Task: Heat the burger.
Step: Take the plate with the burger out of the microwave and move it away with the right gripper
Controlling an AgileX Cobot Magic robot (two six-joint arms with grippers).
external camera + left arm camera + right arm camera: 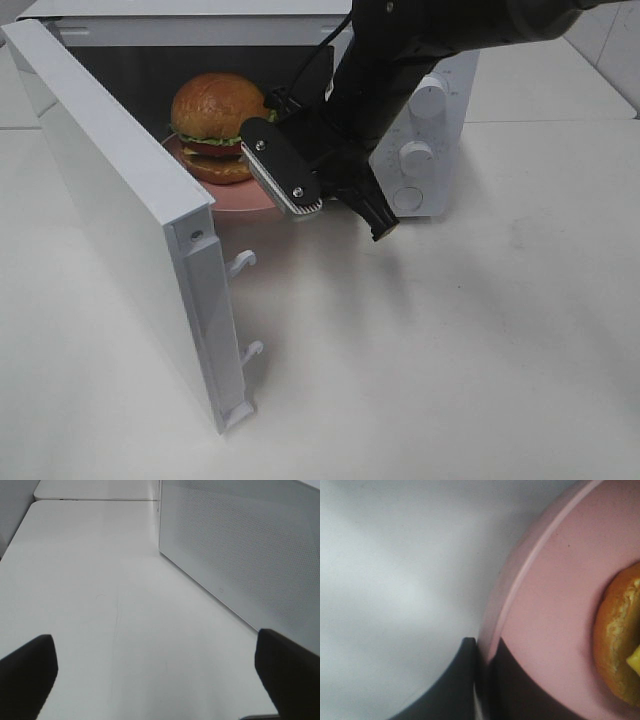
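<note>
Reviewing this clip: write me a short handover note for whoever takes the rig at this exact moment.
Right hand: shut on the rim of the pink plate, at the microwave opening.
Left hand: open, holding nothing, hovering over the table beside the microwave.
Burger: on the plate, just inside the cavity; door wide open.
Done: burger and plate brought into the microwave.
Left: let go of the plate, pull the arm out, shut the door, set the knobs.

My right arm hides the microwave's right interior. The burger is cut off at the right wrist view's right edge, blurred.
</note>
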